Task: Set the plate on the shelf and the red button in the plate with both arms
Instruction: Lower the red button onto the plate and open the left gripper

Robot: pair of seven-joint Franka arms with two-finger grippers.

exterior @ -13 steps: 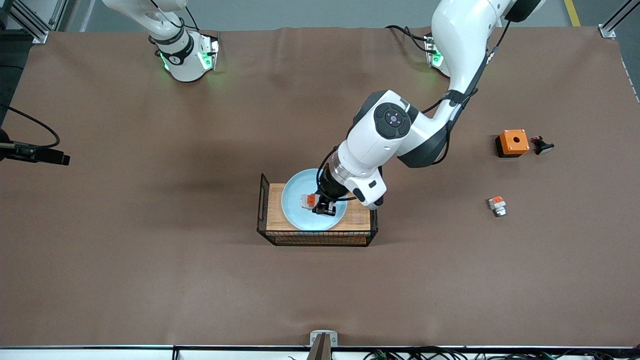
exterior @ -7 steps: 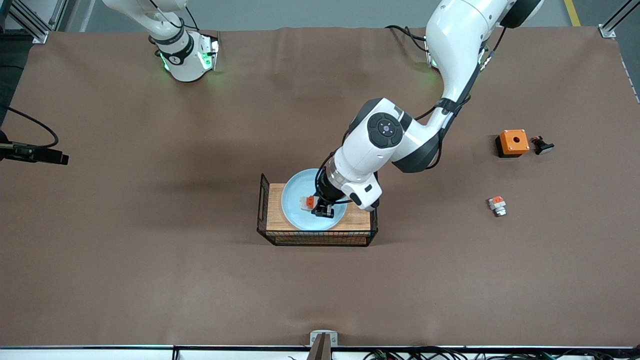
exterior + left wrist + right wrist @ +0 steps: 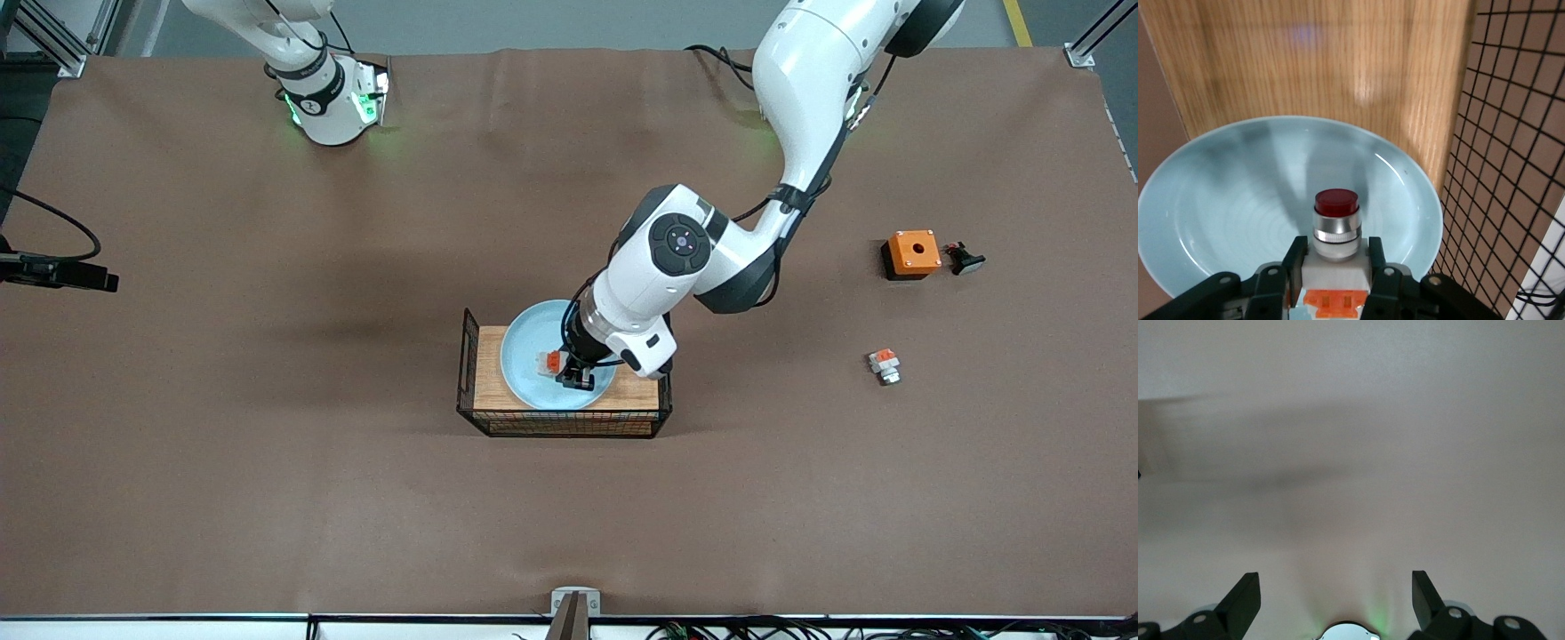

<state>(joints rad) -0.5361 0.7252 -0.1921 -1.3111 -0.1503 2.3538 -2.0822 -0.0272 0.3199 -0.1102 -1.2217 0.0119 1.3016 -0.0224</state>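
Observation:
The pale blue plate (image 3: 533,342) lies on the wooden floor of a wire basket (image 3: 465,356) in the middle of the table. My left gripper (image 3: 569,372) is over the plate and shut on the red button (image 3: 551,361). In the left wrist view the plate (image 3: 1225,200) fills the lower part, and the red button (image 3: 1336,227) with its silver collar and dark red cap sits between my left gripper's (image 3: 1336,257) fingers, low over the plate. My right gripper (image 3: 1335,597) is open and empty over bare brown table; it shows at the left edge of the front view.
Toward the left arm's end lie an orange box with a hole (image 3: 911,253), a small black part (image 3: 963,259) beside it, and a white-and-orange unit without a cap (image 3: 884,364) nearer the camera. The basket's wire wall (image 3: 1518,167) rises beside the plate.
My left arm has shifted slightly toward the right arm's end and lowered a little, keeping the red button over the plate. The right arm has not moved.

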